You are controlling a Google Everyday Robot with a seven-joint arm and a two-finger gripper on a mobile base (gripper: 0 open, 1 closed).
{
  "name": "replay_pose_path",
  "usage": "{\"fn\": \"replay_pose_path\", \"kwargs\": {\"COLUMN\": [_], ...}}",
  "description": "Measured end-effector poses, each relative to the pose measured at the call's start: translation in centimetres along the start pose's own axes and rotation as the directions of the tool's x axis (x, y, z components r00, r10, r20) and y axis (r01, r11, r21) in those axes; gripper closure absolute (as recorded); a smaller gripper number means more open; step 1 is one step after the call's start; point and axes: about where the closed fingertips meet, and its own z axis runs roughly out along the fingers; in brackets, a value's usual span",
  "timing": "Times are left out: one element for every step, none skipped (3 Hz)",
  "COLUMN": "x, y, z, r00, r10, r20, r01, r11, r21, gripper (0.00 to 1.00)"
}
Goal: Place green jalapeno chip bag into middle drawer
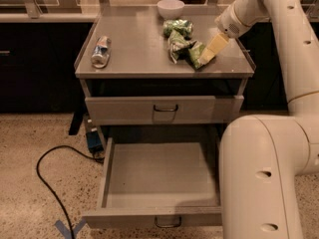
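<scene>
I'm hovering the gripper [205, 58] at the right end of the green jalapeno chip bag [178, 46] on the cabinet top [134, 54] — whether it's gripping, I cannot tell; the middle drawer [124, 218] is sitting open.

- Speckled floor [30, 203], dimly lit.
- Black cable [42, 176] loops across the floor at left, with a blue tape cross [70, 229] near it.
- Dark cabinets [35, 68] stand under a pale counter [40, 17] behind.
- Grey cart [139, 49] stands mid-room.
- Gripper [205, 58] is over the cart's right front.
</scene>
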Motion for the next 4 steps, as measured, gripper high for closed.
{"fn": "replay_pose_path", "kwargs": {"x": [-0.9, -1.6, -1.8, -1.8], "y": [1.1, 2.1, 2.7, 2.7], "z": [1.9, 3.3, 4.2, 4.2], "r00": [0.999, 0.997, 0.996, 0.996], "r10": [-0.045, -0.079, -0.093, -0.093], "r20": [-0.008, -0.007, -0.008, -0.008], "r01": [0.044, 0.078, 0.092, 0.092], "r11": [0.9976, 0.9923, 0.9882, 0.9882], "r21": [-0.053, -0.096, -0.123, -0.123], "gripper": [0.00, 0.00, 0.00, 0.18]}}
